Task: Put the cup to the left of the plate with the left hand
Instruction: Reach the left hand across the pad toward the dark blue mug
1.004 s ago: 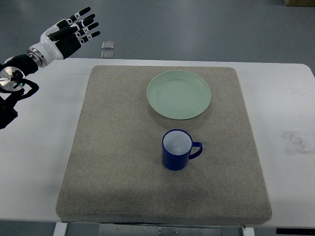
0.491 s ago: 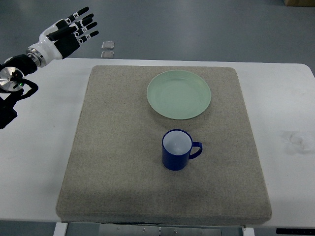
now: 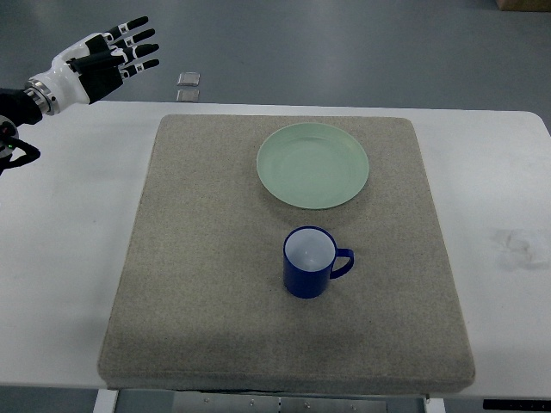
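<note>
A dark blue cup [image 3: 310, 262] with a white inside stands upright on the grey mat [image 3: 207, 258], its handle pointing right. It sits just below the pale green plate [image 3: 313, 164], which lies at the mat's upper middle. My left hand [image 3: 112, 57] hovers far off at the top left, beyond the table's back edge, fingers spread and holding nothing. It is well away from both cup and plate. The right arm does not show.
The mat lies on a white table [image 3: 69, 258]. Two small grey squares [image 3: 188, 86] rest on the floor behind the table. A faint smudge [image 3: 515, 243] marks the tabletop at the right.
My left arm has drawn back toward the left edge and slightly up; less of the forearm shows now. The cup and plate have not moved.
</note>
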Robot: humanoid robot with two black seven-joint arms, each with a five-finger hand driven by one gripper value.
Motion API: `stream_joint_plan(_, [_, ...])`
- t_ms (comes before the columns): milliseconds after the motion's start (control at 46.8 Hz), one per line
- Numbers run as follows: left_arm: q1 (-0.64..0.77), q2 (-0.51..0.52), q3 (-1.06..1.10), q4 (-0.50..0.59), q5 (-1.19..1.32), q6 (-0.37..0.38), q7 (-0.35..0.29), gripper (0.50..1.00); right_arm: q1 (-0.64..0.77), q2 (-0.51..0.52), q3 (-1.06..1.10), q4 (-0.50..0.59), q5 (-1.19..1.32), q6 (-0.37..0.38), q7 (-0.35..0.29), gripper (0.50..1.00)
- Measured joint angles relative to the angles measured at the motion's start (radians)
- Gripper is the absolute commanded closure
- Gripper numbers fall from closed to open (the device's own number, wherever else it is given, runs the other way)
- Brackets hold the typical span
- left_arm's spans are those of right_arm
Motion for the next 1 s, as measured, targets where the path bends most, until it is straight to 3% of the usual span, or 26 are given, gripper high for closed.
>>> stream_joint_plan(363, [0.121,0.119,0.013,-0.270,0.037,-0.022,0.000,0.500,0.000,0.000,0.001,0.000,0.000,0.000,0.000,0.568])
stream_joint_plan(555, [0.183,0.131,0.012,-0.332,0.157,-0.022,-0.012,0.500,0.000,0.000,0.001,0.000,0.000,0.000,0.000,0.568])
stream_joint_plan(769, [0.217,0.132,0.011,-0.377,0.288,-0.022,-0.112,0.500,0.000,0.000,0.000,0.000,0.000,0.000,0.000,0.568])
stream_joint_plan(1004, [0.250,0.132,0.012,-0.479,0.582,-0.022,-0.319,0.500,0.000,0.000,0.001,0.000,0.000,0.000,0.000,0.568])
